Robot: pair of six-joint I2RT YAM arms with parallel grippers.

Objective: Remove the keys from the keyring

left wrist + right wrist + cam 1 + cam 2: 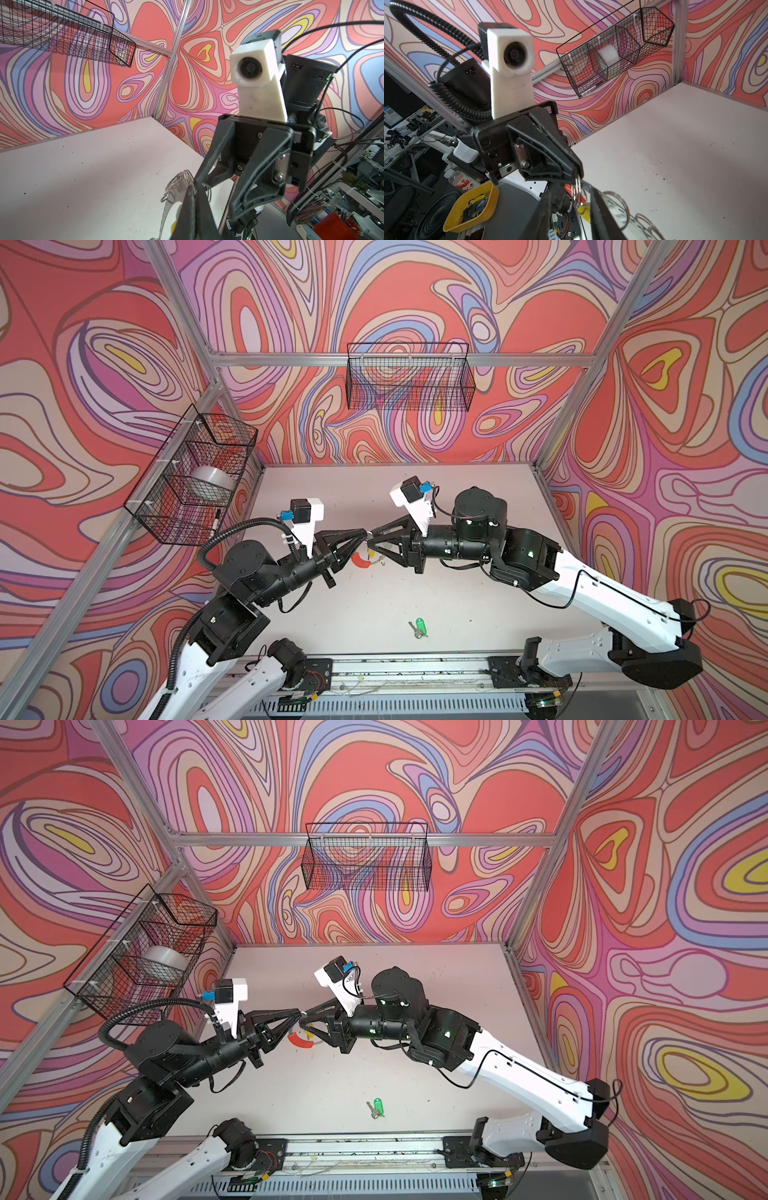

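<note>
Centre frame: L gripper [365,534] clamped on keyring [360,563]; R gripper [373,540] half-open round yellow tag [584,209], no clear grip.

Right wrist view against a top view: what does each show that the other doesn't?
Only the right wrist view: a yellow tray beyond the table. Only a top view: the green-tagged key lying loose on the table, and the long wire basket on the back wall. Both: the yellow tag, the left claw shut on the keyring, and the side wire basket.
</note>
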